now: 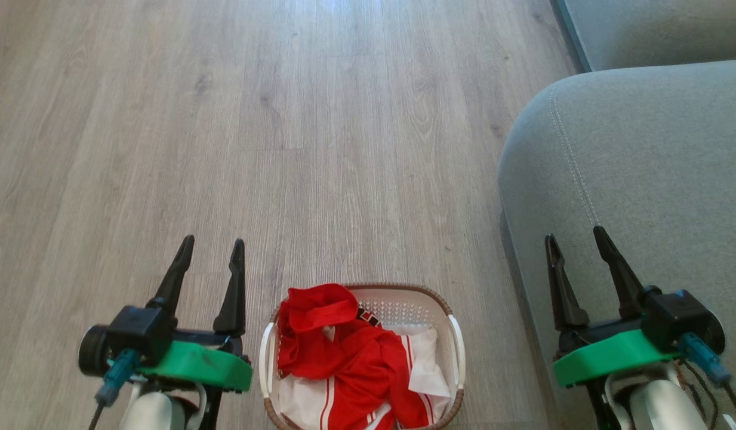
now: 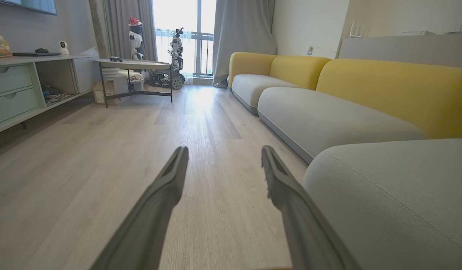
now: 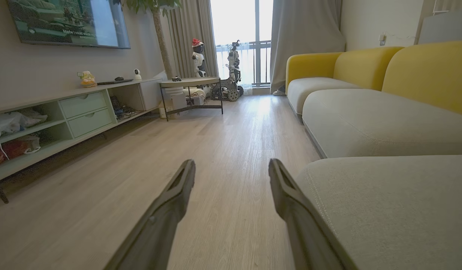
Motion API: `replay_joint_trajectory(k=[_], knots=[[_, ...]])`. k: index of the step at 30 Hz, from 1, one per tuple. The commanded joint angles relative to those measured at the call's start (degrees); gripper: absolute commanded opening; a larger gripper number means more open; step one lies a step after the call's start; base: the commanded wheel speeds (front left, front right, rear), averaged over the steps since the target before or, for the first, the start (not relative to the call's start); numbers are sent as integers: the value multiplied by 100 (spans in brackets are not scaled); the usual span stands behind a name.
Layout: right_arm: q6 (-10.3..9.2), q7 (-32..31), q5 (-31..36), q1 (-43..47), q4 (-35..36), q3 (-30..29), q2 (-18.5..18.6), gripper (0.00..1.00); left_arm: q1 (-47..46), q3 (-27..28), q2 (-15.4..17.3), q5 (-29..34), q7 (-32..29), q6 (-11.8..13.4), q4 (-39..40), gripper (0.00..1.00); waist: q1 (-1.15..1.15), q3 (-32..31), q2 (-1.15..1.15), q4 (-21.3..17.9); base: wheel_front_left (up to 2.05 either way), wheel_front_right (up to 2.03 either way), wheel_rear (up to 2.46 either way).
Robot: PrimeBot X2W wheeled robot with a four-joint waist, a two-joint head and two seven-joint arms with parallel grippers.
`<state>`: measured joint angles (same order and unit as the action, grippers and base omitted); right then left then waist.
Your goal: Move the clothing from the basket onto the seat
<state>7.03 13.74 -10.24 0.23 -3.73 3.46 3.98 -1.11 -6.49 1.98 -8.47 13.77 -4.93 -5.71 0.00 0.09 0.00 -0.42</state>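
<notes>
**Head view: clothing all in the basket, both grippers empty**

Head view puts the clothing (image 1: pixel 350 352) heaped in the basket (image 1: pixel 457 352), red folds over white striped cloth, with none of it on the seat (image 1: pixel 642 179). The basket stands on the floor (image 1: pixel 284 119) between the two arms. It is near the seat's rounded corner but apart from it, and its near end is cut off by the picture's bottom edge. The left gripper (image 1: pixel 213 240) hangs just left of the basket, and the right gripper (image 1: pixel 573 234) is over the seat's front edge. Both have their fingers spread wide with nothing between them, and the wrist views agree.

Risks, as I judge them:
- The garments lie tangled. A pinch on one fold may drag a second piece halfway out, and that piece could slide onto the floor short of the seat.
- The basket looks light. A finger that catches a wall hole, the rim or a handle would likely lift or tip it.
- A shallow pinch on slack cloth may slip during the swing to the right.
- The right arm is close to the seat corner, though I cannot tell whether it touches. Reaching down from there could rub the upholstery.
- Part of the pile lies outside the head view, so a grasp there would be poorly aimed.
</notes>
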Motion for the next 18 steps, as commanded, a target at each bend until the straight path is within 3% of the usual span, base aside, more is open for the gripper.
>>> replay_joint_trajectory(k=[1, 18], knots=[[45, 93, 214, -273, 267, 152, 93, 100, -342, 164, 89, 214, 90, 40, 259, 100, 0, 1, 0, -4, 0, 0, 0], [46, 126, 367, -279, 254, 115, 65, 100, -346, 194, 90, 327, 123, 48, 252, 100, 0, 33, 0, -34, 0, 0, 0]])
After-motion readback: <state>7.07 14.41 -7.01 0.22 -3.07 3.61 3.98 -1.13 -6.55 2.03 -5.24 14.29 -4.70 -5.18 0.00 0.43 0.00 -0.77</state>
